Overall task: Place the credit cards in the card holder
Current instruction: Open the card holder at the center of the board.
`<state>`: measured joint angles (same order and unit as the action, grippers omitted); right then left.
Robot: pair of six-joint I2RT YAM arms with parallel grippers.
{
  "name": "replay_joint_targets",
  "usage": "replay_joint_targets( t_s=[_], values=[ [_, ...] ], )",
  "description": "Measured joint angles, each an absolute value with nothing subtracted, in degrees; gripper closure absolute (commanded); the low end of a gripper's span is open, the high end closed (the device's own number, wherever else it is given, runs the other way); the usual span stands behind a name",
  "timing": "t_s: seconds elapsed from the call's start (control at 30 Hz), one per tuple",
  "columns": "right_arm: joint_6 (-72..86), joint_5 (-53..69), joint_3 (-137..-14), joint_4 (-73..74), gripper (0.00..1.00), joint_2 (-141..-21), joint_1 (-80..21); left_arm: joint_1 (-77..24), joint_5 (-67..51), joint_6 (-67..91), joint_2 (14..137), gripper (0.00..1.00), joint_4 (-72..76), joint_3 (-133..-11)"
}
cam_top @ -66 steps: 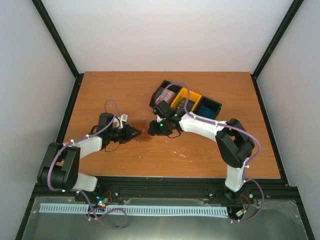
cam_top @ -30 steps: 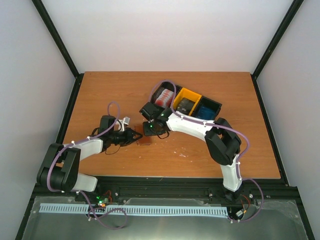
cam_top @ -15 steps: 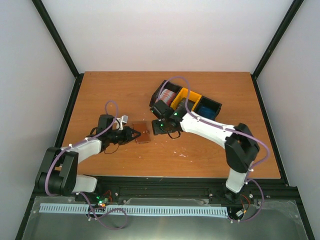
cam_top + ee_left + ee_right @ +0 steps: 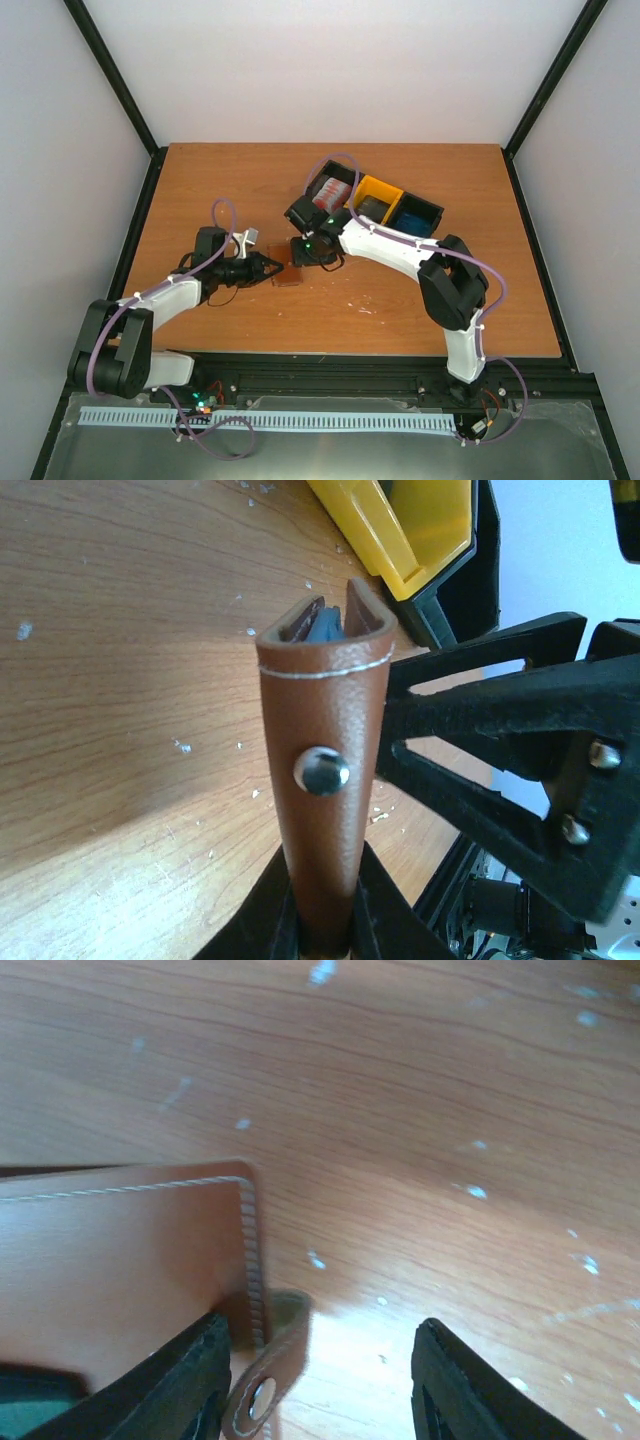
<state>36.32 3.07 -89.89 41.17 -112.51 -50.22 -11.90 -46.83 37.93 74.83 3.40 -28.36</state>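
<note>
The brown card holder (image 4: 289, 272) is held up above the table, and my left gripper (image 4: 264, 268) is shut on its near end. In the left wrist view the card holder (image 4: 322, 710) stands edge-on from the left gripper (image 4: 325, 905), snap stud facing me and grey-blue lining at its far tip. My right gripper (image 4: 305, 252) hovers just over the holder's far side, open. In the right wrist view the card holder's (image 4: 120, 1260) snap tab (image 4: 268, 1375) lies between the spread fingers of the right gripper (image 4: 322, 1392). Red-and-white credit cards (image 4: 333, 192) sit in the bins behind.
A row of three bins stands behind the right arm: a black bin (image 4: 316, 178), a yellow bin (image 4: 384, 187) with dark cards, and a black bin (image 4: 432, 212) with blue cards. The yellow bin (image 4: 420, 530) shows beyond the holder in the left wrist view.
The right gripper swung right away from the card holder, then came back left over its far side. The left gripper kept its hold and barely moved.
</note>
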Motion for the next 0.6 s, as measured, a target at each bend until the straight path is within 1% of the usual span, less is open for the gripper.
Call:
replay_joint_targets(
  t_s=[0.07,0.23,0.37,0.6],
  values=[
    [37.3,0.8,-89.8,43.2,0.56,-112.5,-50.2,-11.9,-46.9,37.9,74.8,0.99,3.0,-28.4],
    [38.5,-2.2,-87.6,45.0,0.60,-112.1,-50.2,-11.9,-46.9,37.7,74.8,0.99,3.0,-28.6],
    [38.6,-1.1,-86.3,44.7,0.62,-112.1,-50.2,-11.9,-47.1,37.5,74.8,0.99,3.0,-28.6],
    [38.4,3.6,-84.9,40.2,0.63,-112.1,-49.8,-11.9,-47.7,37.1,74.9,0.99,2.9,-28.8]
  ],
)
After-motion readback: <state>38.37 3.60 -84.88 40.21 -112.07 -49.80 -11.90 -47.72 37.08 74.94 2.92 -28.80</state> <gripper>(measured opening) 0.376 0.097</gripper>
